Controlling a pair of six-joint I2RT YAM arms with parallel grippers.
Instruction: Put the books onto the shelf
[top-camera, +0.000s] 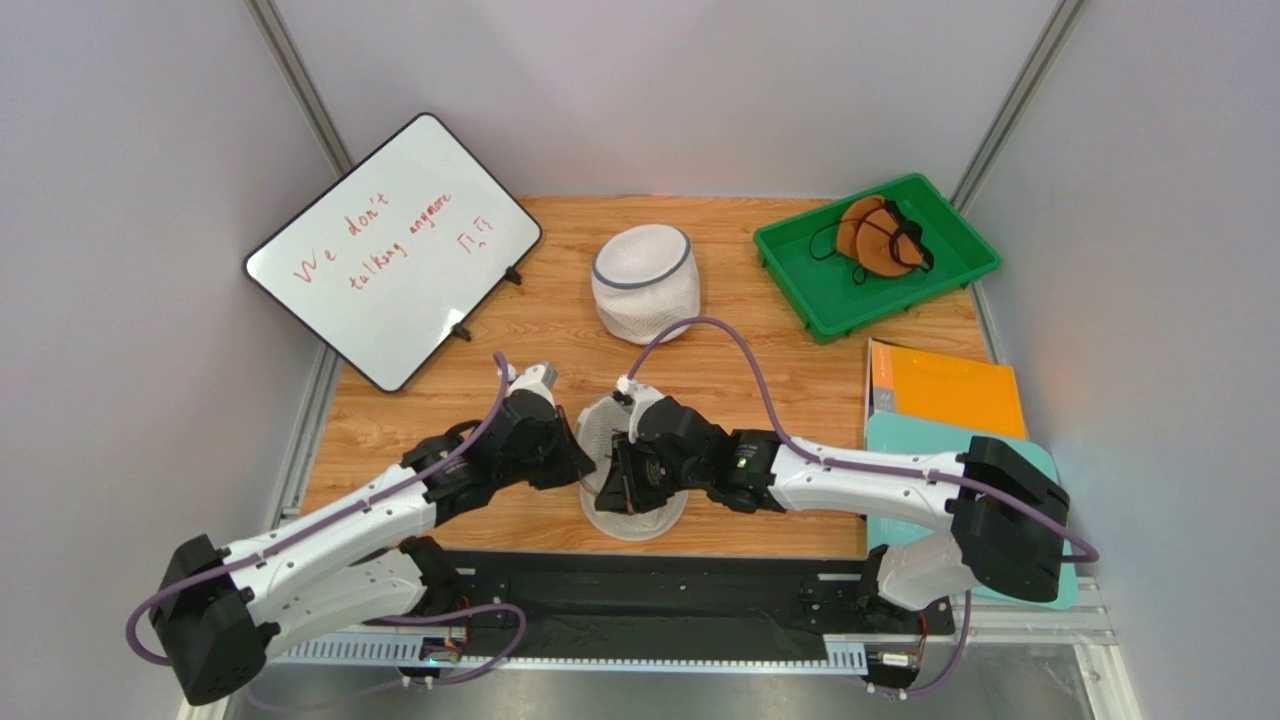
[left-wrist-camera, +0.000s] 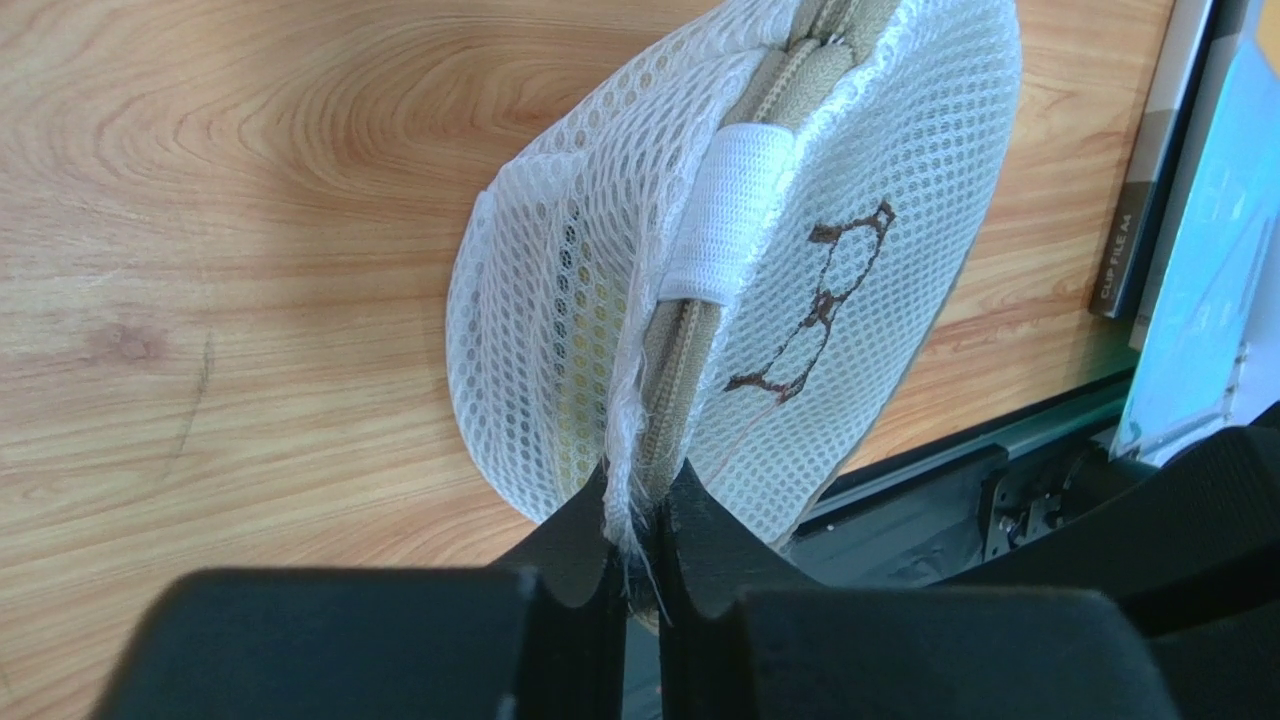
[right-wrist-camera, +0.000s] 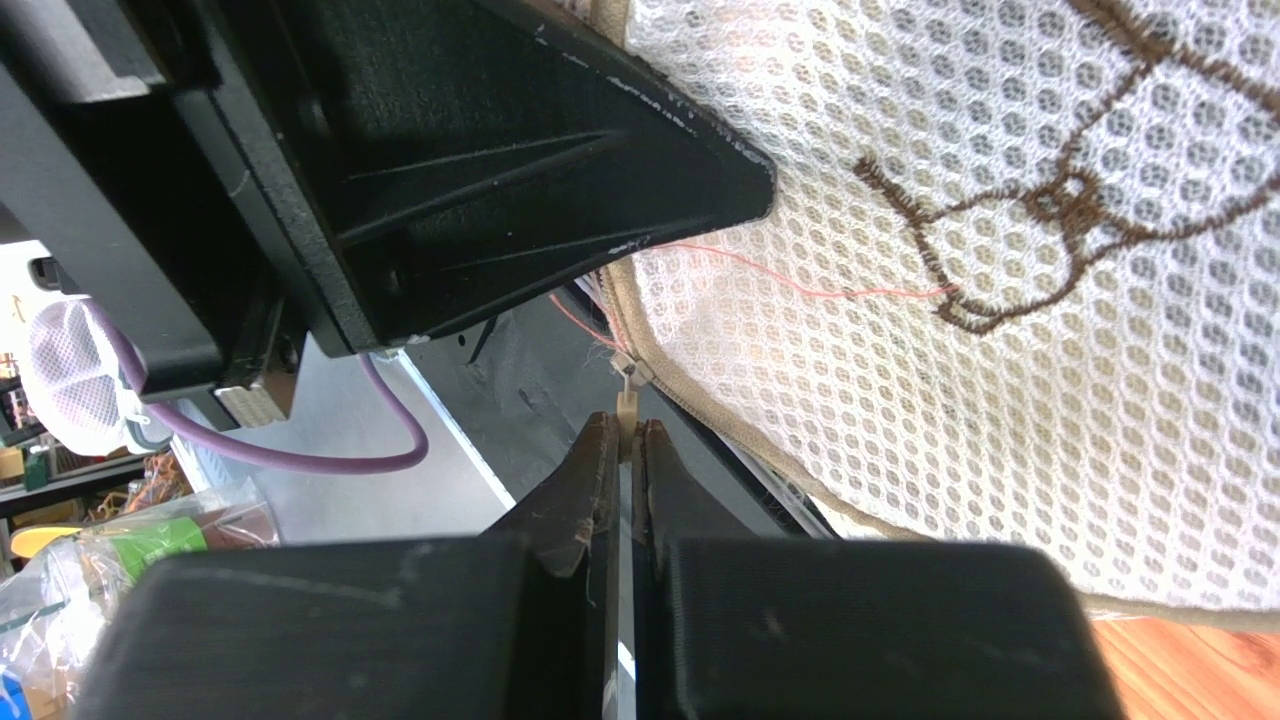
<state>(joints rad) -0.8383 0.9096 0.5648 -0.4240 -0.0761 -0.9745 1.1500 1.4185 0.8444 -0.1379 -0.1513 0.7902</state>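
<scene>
Two books lie at the table's right edge, an orange one (top-camera: 950, 390) and a teal one (top-camera: 920, 446) nearer to me; their spine and pale blue cover (left-wrist-camera: 1210, 270) show at the right of the left wrist view. No shelf is in view. Both grippers are away from the books, at a white mesh zip bag (top-camera: 634, 518) near the front edge. My left gripper (left-wrist-camera: 639, 518) is shut on the bag's frayed mesh edge beside the zipper. My right gripper (right-wrist-camera: 630, 428) is shut on the small beige zipper pull of the same mesh bag (right-wrist-camera: 962, 300).
A whiteboard (top-camera: 394, 248) with red writing leans at the back left. A round white mesh basket (top-camera: 643, 281) stands at the back centre. A green tray (top-camera: 962, 248) at the back right holds a brown item (top-camera: 879, 236). A black rail (top-camera: 646, 593) runs along the near edge.
</scene>
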